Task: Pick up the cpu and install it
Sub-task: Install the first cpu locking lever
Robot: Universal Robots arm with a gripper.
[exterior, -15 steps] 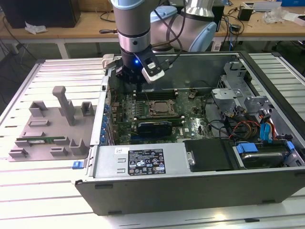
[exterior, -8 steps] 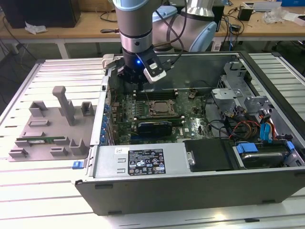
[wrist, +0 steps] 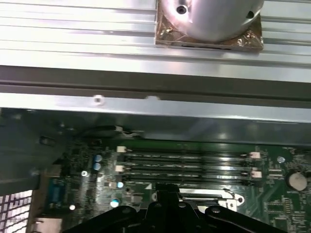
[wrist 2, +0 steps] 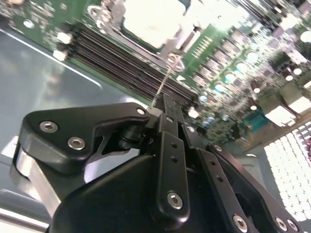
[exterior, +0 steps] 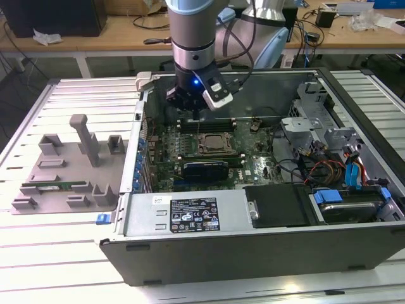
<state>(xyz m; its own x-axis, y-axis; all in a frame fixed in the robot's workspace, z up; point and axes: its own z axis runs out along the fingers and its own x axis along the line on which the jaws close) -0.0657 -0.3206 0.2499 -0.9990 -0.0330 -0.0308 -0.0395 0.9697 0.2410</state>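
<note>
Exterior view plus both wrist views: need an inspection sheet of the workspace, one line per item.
Surface: slatted metal table, carrying an open computer case.
Job's things: cpu, a pale square, lies inside the socket frame on the motherboard.
Clutter: grey fixture tray on the exterior view's left, a green memory stick in it.
Grippers: hand hangs over the memory slots beside the socket, clear of the cpu.
Cables: red, orange and blue bundle inside the case on the exterior view's right.
Surroundings: workbench behind, with loose items.
</note>
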